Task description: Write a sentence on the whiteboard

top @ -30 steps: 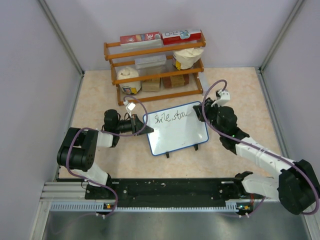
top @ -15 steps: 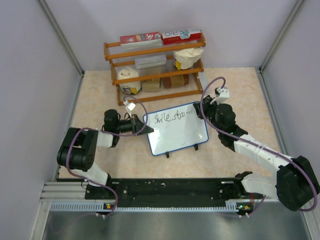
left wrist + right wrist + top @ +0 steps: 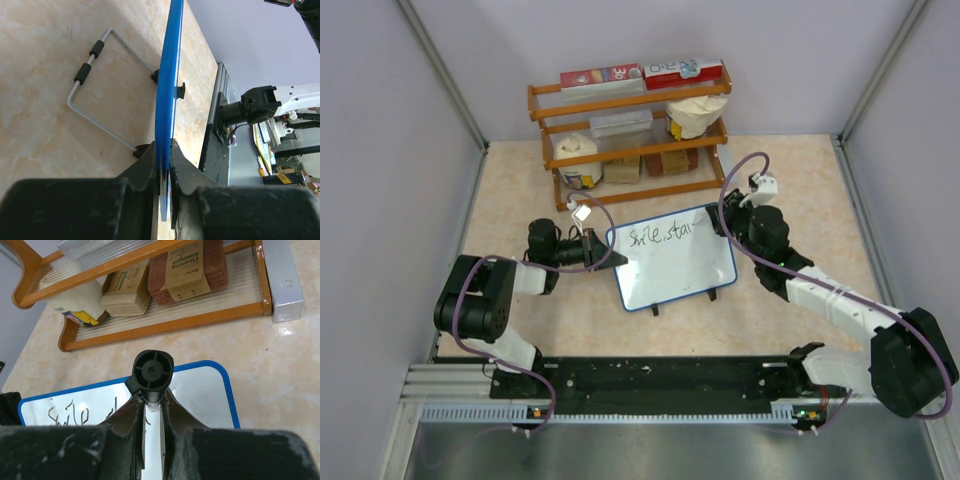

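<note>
The whiteboard [image 3: 677,268] with a thin blue frame stands tilted on the table's middle. The sentence [image 3: 664,236] is one line of black writing near the top edge, reading roughly "Smile, sta". My left gripper [image 3: 611,259] is shut on the board's left edge; the left wrist view shows the blue edge [image 3: 165,95] between its fingers [image 3: 145,170]. My right gripper [image 3: 722,224] is shut on a black marker [image 3: 153,371] at the board's upper right corner. In the right wrist view the marker's end cap faces the camera over the board [image 3: 200,390], with writing [image 3: 70,412] to its left.
A wooden rack [image 3: 630,140] stands at the back with boxes, sponges and tubs; it also shows in the right wrist view [image 3: 165,325]. A silver box [image 3: 282,275] lies beside the rack's right end. The board's wire stand [image 3: 95,100] rests on the table behind it.
My right gripper with the marker has shifted slightly toward the back at the board's upper right corner. The left gripper and the board have not moved.
</note>
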